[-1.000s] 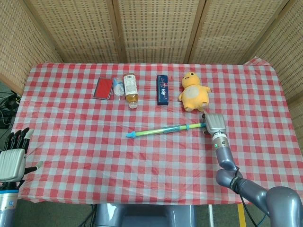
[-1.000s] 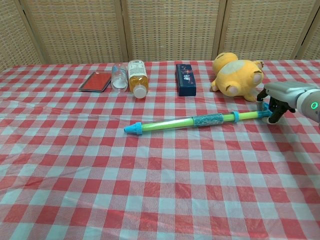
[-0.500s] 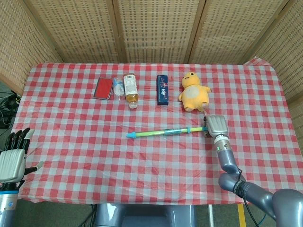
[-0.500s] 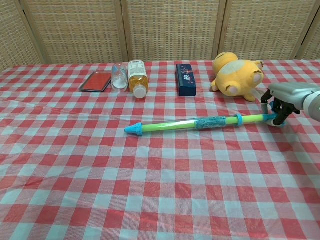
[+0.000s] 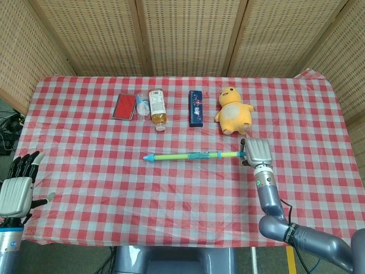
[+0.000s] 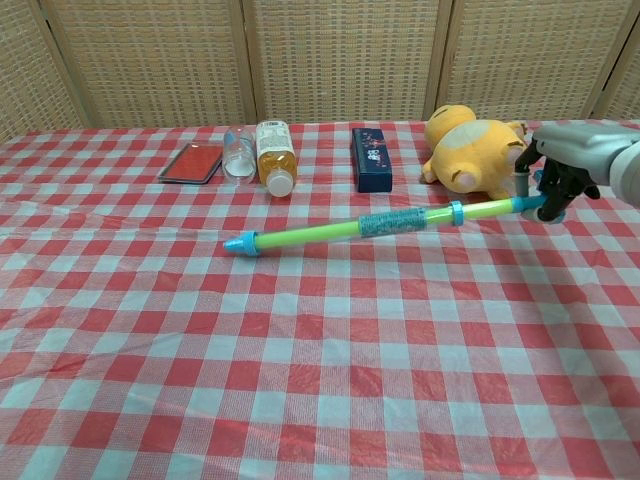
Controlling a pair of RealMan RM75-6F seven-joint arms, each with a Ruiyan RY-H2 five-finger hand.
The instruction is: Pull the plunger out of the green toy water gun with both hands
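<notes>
Staged test booth: wicker screens (image 5: 188, 37), checkered table (image 5: 171, 194).

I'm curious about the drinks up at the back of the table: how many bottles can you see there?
2. A tea bottle with amber liquid lies at the back of the table, cap toward the robot. A smaller clear bottle lies just left of it, beside the red case. None seem hidden.

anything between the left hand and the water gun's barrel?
Nothing visible. The left hand hangs open off the table's left edge, and only bare checked tablecloth lies between it and the green toy water gun. The bottles, red case and box sit farther back. The right hand grips the gun's far end.
</notes>
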